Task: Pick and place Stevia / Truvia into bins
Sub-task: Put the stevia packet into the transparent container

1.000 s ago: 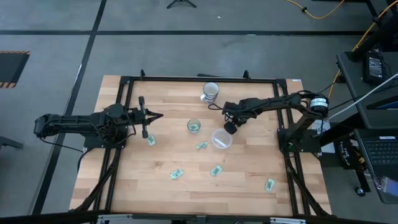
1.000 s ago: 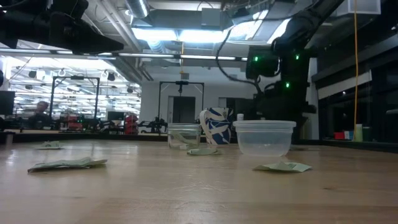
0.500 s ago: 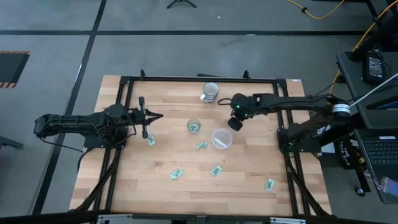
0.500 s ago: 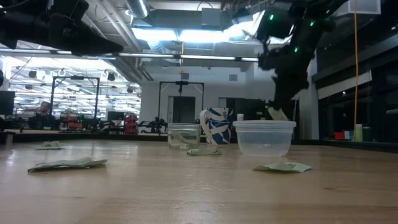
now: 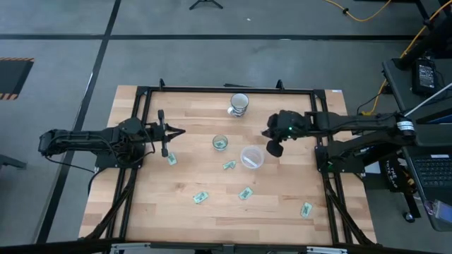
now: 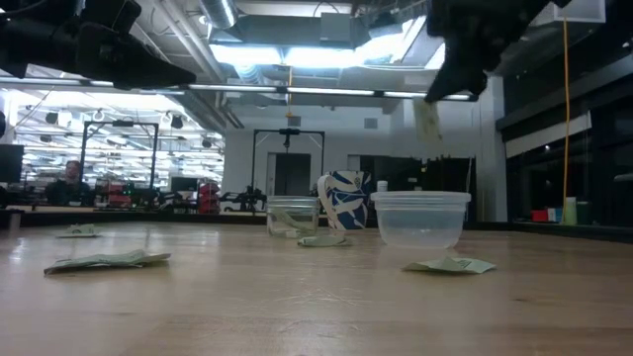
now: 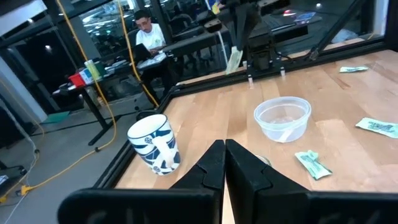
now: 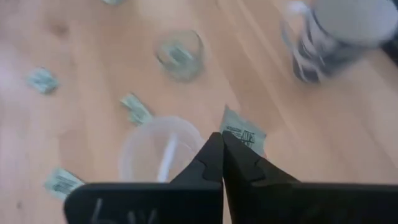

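Two arms on my console. Right gripper (image 5: 274, 149): raised above the bench (image 5: 191, 113), just beside the white plastic cup (image 5: 251, 157), jaws clenched on one Stevia packet (image 8: 241, 132) that hangs from the tips. Left gripper (image 5: 182, 131): parked at the left side, jaws clenched on nothing. Glass cup (image 5: 220, 143): one packet inside. Loose packets (image 5: 201, 197) I count on the bench: five, spread between the cups and the near edge. Banded mug (image 5: 239, 104): far edge.
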